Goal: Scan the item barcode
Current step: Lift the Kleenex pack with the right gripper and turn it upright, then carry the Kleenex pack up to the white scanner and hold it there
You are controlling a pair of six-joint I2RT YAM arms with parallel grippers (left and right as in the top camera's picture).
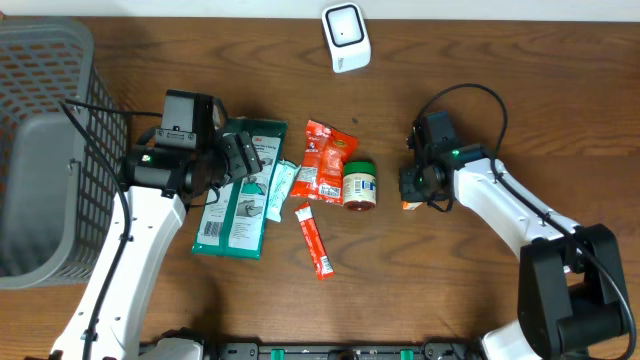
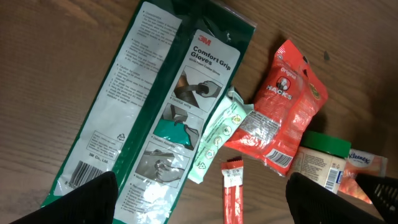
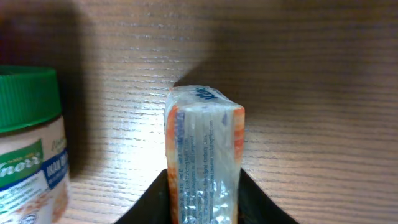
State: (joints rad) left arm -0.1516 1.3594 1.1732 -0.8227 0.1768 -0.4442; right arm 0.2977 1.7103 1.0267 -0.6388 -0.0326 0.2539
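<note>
Tissue pack fills our right wrist view, edge-on just beside the green-lidded jar, and our right gripper has its jaws clamped on both sides of it. Our left gripper hangs over the glove packet on the bench with jaws wide apart, nothing between them. White scanner sits well apart, up at the far edge.

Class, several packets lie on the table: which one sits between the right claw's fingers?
The orange-and-white tissue pack: it alone stands on edge, right of the green-lidded jar, flanked by the right claw.
</note>
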